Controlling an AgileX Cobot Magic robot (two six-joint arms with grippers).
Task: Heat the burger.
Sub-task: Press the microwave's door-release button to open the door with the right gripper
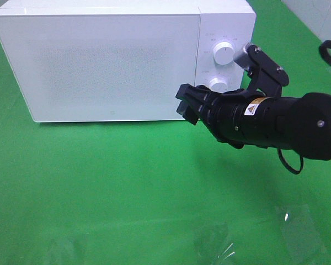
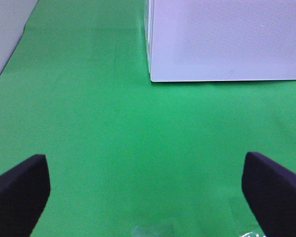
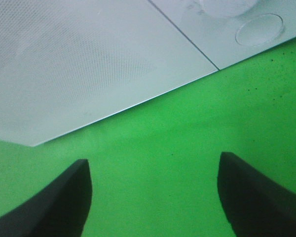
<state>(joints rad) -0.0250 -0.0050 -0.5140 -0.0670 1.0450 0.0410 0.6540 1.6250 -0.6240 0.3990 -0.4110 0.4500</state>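
The white microwave (image 1: 99,61) stood far left on the green cloth (image 1: 127,182), door shut. The left gripper (image 2: 145,173) had jaws spread, holding nothing. The right gripper (image 1: 186,103), jaws apart, hovered by the lower knob (image 1: 218,84). The burger showed in no view.

White microwave (image 1: 99,61), fine grey dotted mesh all over its door, pale silvery knobs (image 1: 225,53). Desk cover (image 1: 99,182) is plain bright green right out to every edge. Arm (image 1: 276,118) is black with a tiny yellow warning sticker (image 1: 252,108).
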